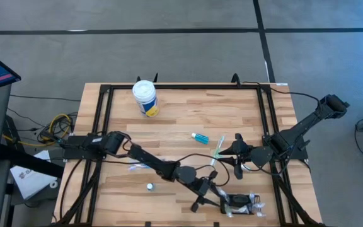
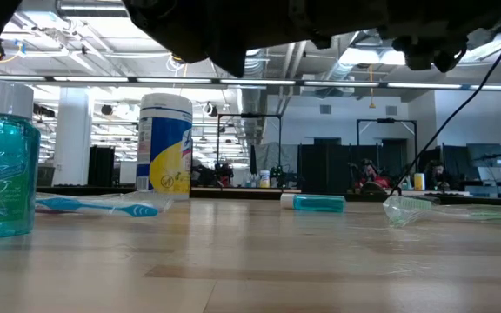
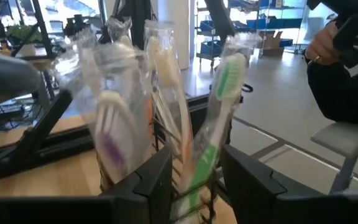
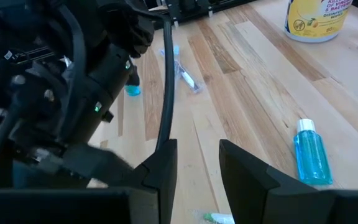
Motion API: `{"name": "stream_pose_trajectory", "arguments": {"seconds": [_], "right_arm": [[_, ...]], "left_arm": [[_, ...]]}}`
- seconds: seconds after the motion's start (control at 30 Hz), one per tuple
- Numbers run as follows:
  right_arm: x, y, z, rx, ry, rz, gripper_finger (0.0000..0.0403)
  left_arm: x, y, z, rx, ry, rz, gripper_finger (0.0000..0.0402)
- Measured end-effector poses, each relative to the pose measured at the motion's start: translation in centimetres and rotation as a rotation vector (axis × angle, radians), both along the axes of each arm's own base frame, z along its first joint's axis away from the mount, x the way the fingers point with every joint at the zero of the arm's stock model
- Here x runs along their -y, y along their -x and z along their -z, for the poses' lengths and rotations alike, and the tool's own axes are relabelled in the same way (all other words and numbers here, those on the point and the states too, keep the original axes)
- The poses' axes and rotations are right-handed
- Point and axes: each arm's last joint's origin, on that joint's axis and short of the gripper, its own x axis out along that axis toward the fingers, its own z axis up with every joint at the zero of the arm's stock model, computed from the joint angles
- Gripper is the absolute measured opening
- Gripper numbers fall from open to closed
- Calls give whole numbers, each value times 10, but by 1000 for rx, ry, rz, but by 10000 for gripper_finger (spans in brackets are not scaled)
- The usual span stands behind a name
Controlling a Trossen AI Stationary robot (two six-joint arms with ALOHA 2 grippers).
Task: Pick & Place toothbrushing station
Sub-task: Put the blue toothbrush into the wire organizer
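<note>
The toothbrushing station point(image 1: 239, 203), a small black holder point(image 3: 194, 202), stands on the table near its front right corner. Wrapped toothbrushes stand upright in it: a green one point(image 3: 219, 106), an orange one point(image 3: 166, 81) and a purple one point(image 3: 114, 143). My left gripper point(image 1: 222, 200) points level at it from the table's left side. It is open, and its fingers point(image 3: 157, 180) stand at the holder's near end, on either side of the green toothbrush. My right gripper point(image 1: 237, 154) hangs open above the table's right middle, with nothing between its fingers point(image 4: 166, 165).
A white-lidded yellow-and-blue tub point(image 1: 145, 98) stands at the far left. A small blue bottle point(image 1: 200, 137) and a wrapped toothbrush point(image 1: 218, 150) lie mid-table. Another wrapped toothbrush point(image 1: 137, 166) and an upright blue bottle point(image 1: 150, 186) lie nearer the front. A person point(image 3: 340, 68) sits beyond the table.
</note>
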Motion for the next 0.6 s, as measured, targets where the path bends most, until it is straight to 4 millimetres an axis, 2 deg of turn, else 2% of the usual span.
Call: {"name": "stream_pose_trajectory", "arguments": {"seconds": [0.27, 0.6], "right_arm": [[0, 0, 0, 0, -1, -2, 111], [0, 0, 0, 0, -1, -2, 111]], "left_arm": [[-13, 21, -8, -35, -13, -14, 127], [-33, 66, -17, -164, -59, -50, 120]]}}
